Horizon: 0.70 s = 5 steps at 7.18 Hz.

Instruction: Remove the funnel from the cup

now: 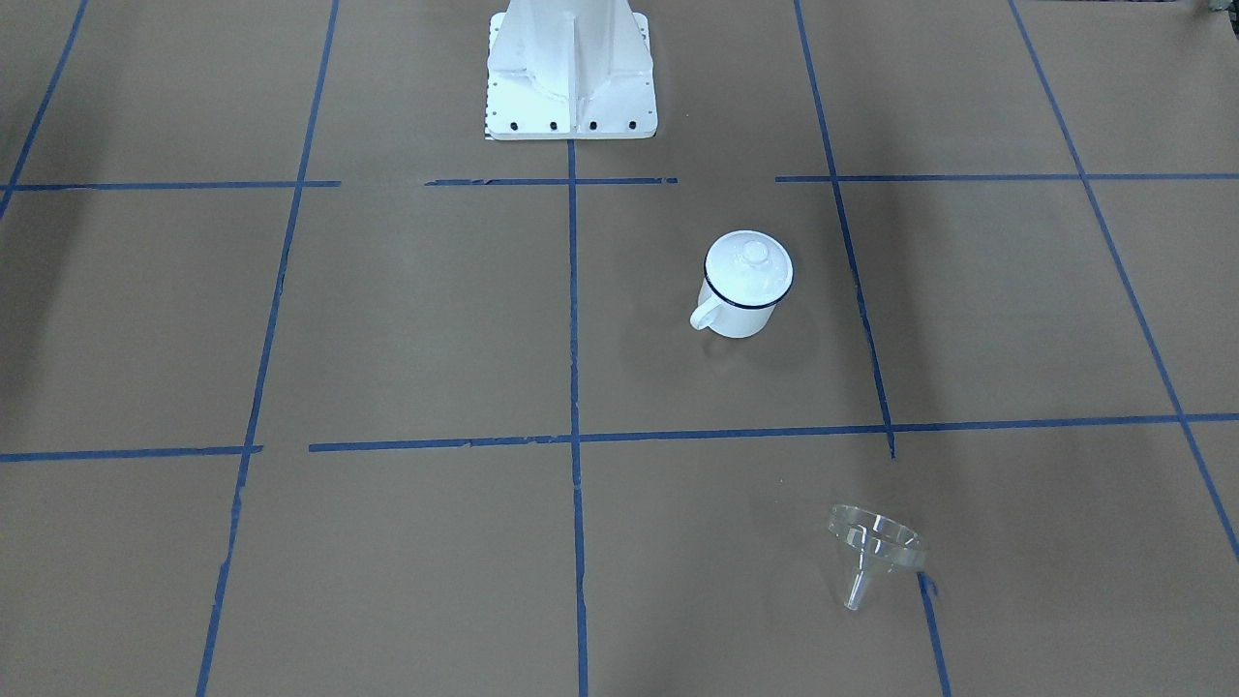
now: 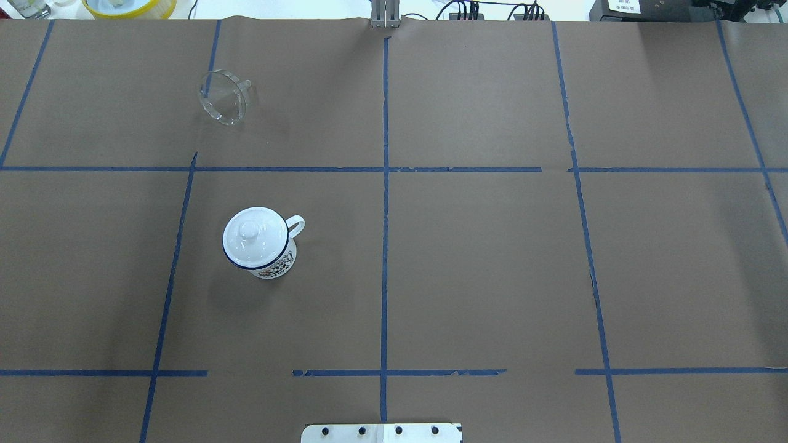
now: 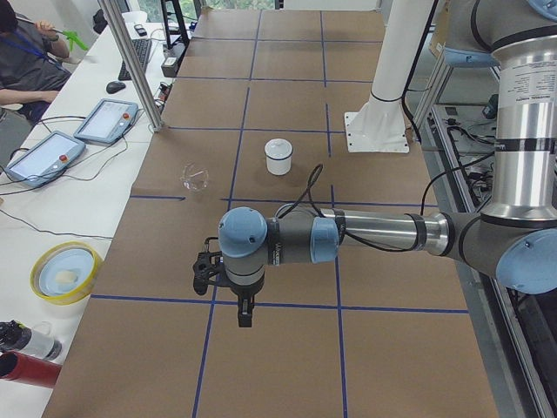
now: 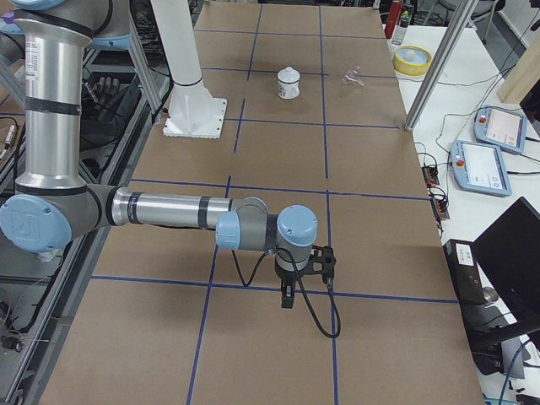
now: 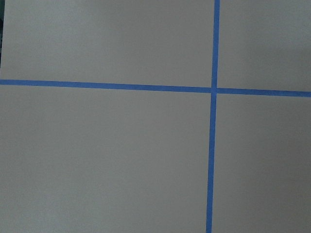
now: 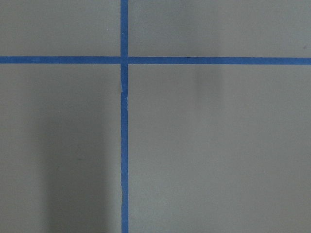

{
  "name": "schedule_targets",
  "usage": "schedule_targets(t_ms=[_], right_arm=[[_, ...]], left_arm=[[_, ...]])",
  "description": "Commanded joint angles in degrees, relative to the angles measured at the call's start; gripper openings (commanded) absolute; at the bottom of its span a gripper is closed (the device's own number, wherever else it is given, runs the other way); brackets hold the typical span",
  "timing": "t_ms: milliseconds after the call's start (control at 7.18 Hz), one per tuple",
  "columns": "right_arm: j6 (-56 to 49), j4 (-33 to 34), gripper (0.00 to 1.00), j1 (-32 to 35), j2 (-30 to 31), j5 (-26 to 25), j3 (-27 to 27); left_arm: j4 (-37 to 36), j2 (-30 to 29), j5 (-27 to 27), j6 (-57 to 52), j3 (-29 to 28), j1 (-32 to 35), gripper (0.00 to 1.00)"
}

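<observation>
The worktop [image 2: 492, 277] carries both things on the robot's left half. The left hand [image 3: 244, 315] and right hand [image 4: 288, 297] hang over bare paper at opposite ends; I cannot tell whether either is released or clenched. The cup [image 2: 275, 264] stands upright, its lid [image 2: 254, 237] seated. The funnel [image 2: 223, 101] lies on its side, well apart from the cup, so the task looks done. A needless reach could roll the clear, hard-to-see funnel or tip the cup.
</observation>
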State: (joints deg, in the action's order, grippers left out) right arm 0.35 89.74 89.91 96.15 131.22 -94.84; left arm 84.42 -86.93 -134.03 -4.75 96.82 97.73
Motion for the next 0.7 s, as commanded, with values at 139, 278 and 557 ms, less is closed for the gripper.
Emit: schedule_targets(t_ms=[139,278,557], right_arm=[[0.00,0.00,1.00,0.00,0.00,0.00,0.01],[0.00,0.00,1.00,0.00,0.00,0.00,-0.08],[0.00,0.00,1.00,0.00,0.00,0.00,0.01]], left_arm=[[0.05,-0.08,-0.01,0.00,0.13,0.00,1.00],[0.05,-0.08,-0.01,0.00,0.21,0.00,1.00],[0.05,-0.08,-0.09,0.00,0.66,0.00,1.00]])
